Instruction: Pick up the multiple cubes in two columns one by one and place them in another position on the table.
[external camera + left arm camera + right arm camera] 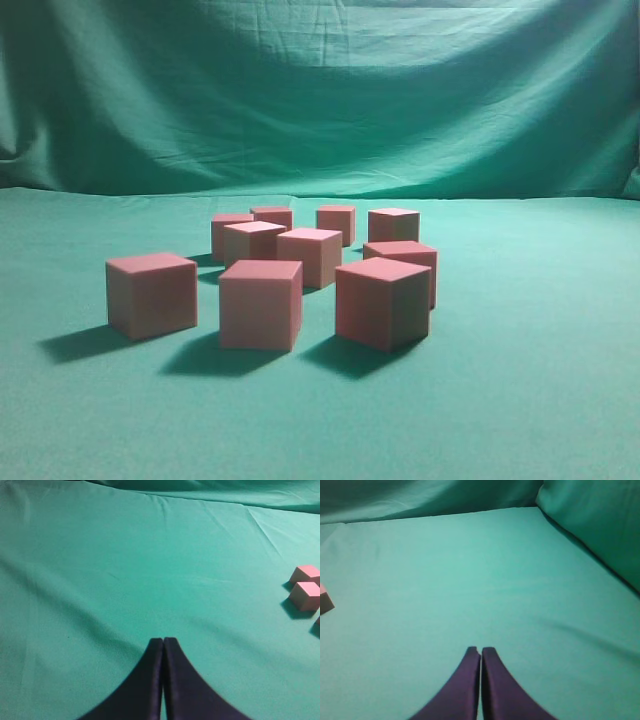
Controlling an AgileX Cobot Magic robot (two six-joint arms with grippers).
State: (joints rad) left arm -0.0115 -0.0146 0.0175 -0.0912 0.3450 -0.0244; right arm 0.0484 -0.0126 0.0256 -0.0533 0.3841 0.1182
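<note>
Neither arm shows up in the exterior view, so the wrist cams are all there is to go on. The left gripper [163,641] is clenched, its two dark fingers pressed together tip to tip with nothing between them, hanging above bare green cloth [125,570]. Same story for the right gripper [480,651]: fingers pinched closed on nothing, pointing out over empty cloth. The pink cubes [290,270] sit clustered on the table toward the middle of the exterior view, ten that I can count, roughly in rows going back. Taking the front-middle cube [260,304] as the landmark, one cube [151,294] sits apart to its left, another [382,302] just to its right, and the rest are behind it, close together. The left wrist cam catches two cubes [305,595] at its right edge, well apart from the gripper. The right wrist cam only clips a corner of one cube [325,600] at its left edge. Green cloth covers the table and a wrinkled green backdrop [320,90] hangs behind it.
</note>
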